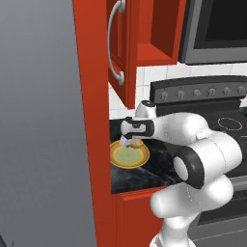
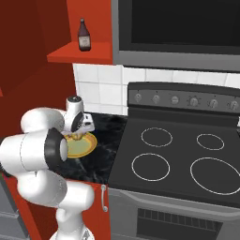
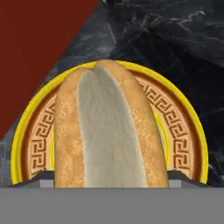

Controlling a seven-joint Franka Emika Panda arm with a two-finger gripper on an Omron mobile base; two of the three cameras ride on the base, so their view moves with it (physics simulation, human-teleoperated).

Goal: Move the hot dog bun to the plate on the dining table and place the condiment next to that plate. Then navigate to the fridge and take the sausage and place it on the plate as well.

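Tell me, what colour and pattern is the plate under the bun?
The plate has a bright yellow rim and an orange band with a square key pattern, best seen in the hand view.

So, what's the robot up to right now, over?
Copy: end effector low over the counter, closed on the hot dog bun. Bun sits on the yellow plate beside the stove. Nothing crowding it.

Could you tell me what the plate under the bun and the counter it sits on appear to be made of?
The plate looks like glazed ceramic, though that's a guess: glossy yellow rim, orange band with a printed key pattern. The counter looks like polished black marble, judging by its white veins. The bun looks like baked bread, with a speckled tan crust and a pale split.
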